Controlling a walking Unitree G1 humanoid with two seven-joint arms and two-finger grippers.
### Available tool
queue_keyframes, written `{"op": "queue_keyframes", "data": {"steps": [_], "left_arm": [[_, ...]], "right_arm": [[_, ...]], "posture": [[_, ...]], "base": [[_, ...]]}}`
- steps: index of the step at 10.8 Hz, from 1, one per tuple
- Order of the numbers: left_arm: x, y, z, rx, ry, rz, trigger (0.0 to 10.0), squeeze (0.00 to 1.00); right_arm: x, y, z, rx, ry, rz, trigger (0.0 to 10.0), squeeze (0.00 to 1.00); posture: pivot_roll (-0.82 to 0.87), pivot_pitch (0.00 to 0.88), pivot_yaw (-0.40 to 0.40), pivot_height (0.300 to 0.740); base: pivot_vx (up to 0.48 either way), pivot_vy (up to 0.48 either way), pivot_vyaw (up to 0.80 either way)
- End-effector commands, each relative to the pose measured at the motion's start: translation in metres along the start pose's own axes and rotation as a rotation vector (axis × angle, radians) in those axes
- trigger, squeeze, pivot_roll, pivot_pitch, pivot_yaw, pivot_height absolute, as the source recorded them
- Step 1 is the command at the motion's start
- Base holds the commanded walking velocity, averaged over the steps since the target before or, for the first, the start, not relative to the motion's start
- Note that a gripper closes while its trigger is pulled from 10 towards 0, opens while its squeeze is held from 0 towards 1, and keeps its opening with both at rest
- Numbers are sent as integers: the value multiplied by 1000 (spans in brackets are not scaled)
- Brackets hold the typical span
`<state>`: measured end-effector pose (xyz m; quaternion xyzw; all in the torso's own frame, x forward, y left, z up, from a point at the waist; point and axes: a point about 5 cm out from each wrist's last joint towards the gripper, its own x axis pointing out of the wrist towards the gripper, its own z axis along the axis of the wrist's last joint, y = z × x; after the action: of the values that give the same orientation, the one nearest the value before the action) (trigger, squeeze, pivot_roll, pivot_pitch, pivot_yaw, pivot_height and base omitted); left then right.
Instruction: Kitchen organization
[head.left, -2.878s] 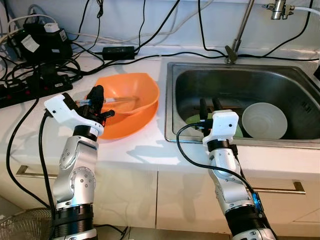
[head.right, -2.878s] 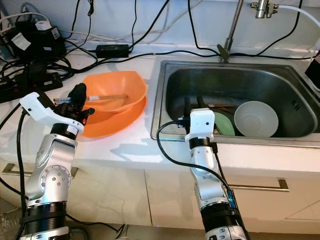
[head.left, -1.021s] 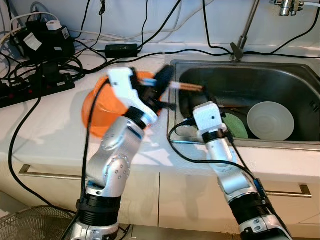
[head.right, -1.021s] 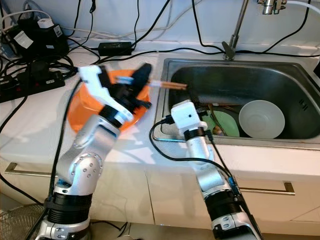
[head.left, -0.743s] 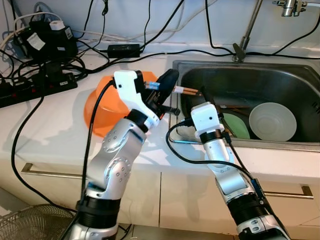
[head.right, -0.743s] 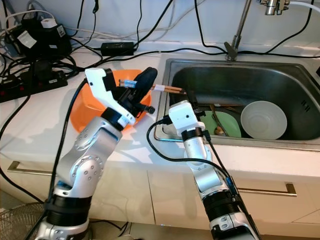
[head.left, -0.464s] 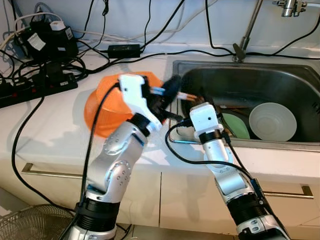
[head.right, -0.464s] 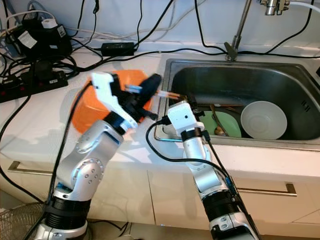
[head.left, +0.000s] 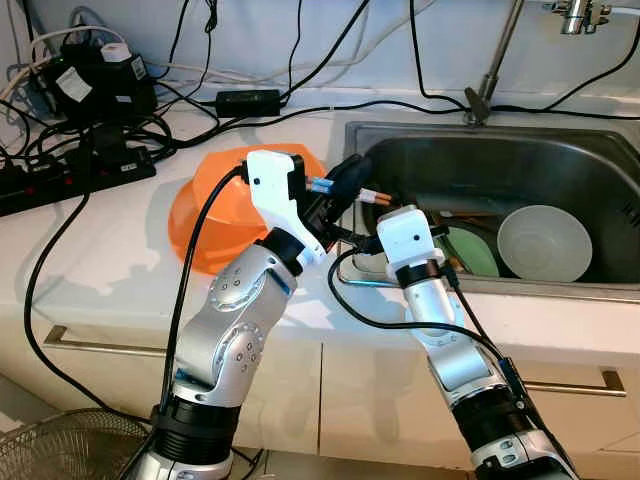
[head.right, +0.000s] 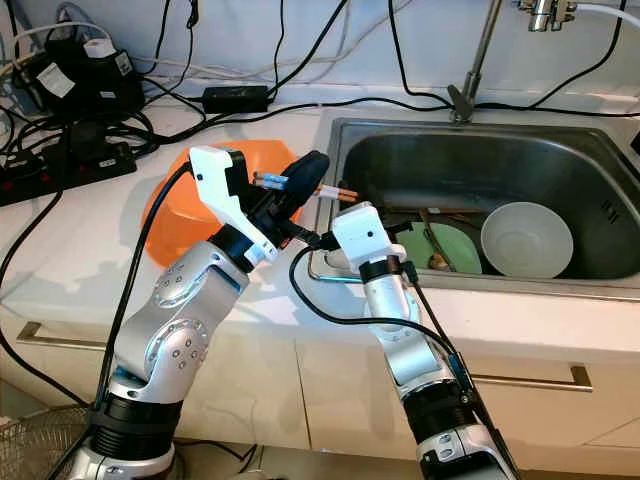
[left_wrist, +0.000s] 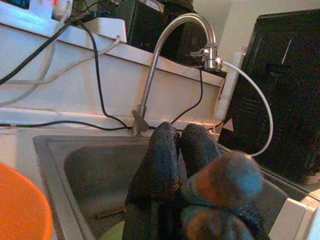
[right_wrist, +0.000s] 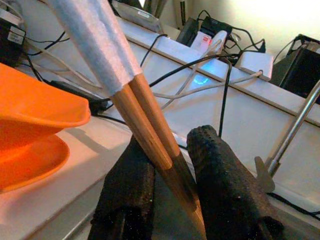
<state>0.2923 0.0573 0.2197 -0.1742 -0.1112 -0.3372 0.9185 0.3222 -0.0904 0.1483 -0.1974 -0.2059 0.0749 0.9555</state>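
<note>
Your left gripper (head.left: 352, 172) sits at frame centre, fingers pinching the chopsticks (right_wrist: 137, 102) over the sink's (head.left: 560, 160) left rim. Your right gripper (right_wrist: 175, 192) has fingers spread either side of their tips. The orange bowl (head.left: 215, 205) rests on the counter (head.left: 90, 250), centre-left.
</note>
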Motion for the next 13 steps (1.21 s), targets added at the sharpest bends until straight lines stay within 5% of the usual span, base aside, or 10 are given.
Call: {"op": "queue_keyframes", "data": {"steps": [1,4,5,13], "left_arm": [[-1,5,0,15,-3,35,10000,0],[0,9,4,21,-29,73,10000,0],[0,10,6,16,-45,80,10000,1000],[-2,-6,10,-45,-59,-59,10000,1000]], "right_arm": [[2,-2,2,9,-2,-9,0,0],[2,-1,1,15,0,-4,0,0],[2,-1,1,16,1,-3,0,0],[6,-1,-8,36,81,-24,0,0]], "posture": [[97,0,67,740],[99,0,65,740],[99,0,65,740],[103,0,62,740]], "base": [[0,0,0],[0,0,0],[0,0,0],[0,0,0]]}}
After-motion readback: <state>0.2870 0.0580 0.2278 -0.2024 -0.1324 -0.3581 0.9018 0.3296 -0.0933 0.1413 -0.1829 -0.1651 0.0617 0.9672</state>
